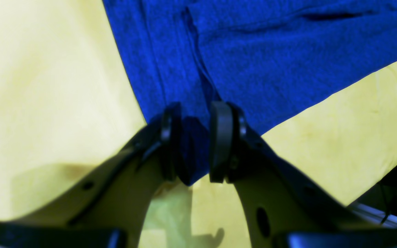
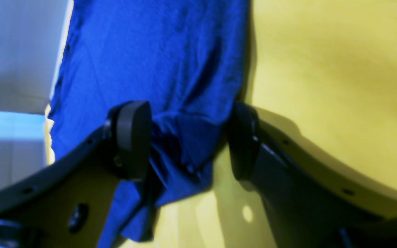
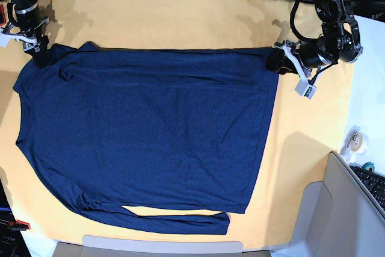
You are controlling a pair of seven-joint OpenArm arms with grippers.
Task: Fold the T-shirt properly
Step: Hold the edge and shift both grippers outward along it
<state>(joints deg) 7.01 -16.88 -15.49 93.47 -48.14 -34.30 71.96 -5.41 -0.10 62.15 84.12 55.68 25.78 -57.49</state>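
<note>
My left gripper (image 1: 193, 141) has a corner of the T-shirt (image 1: 253, 62) between its two pads but is not yet pinching it, the jaws nearly together with dark blue cloth filling the narrow gap; in the base view it (image 3: 278, 60) is sitting at the upper right corner of the garment. My right gripper (image 2: 188, 141) is standing much wider, and a bunched fold of the T-shirt (image 2: 150, 62) is filling the space between its pads; the cloth is touching the left pad, and at the right pad I cannot tell whether it is touching, so I cannot say whether this is a firm hold. In the base view that gripper (image 3: 37, 52) is at the upper left corner of the shirt.

The T-shirt (image 3: 144, 130) is lying spread flat across the yellow-orange table cloth (image 3: 301, 167), covering most of the left and middle of the frame, one long sleeve running along its lower edge. A roll of tape (image 3: 352, 139) is lying at the right edge of the frame, well apart from the shirt.
</note>
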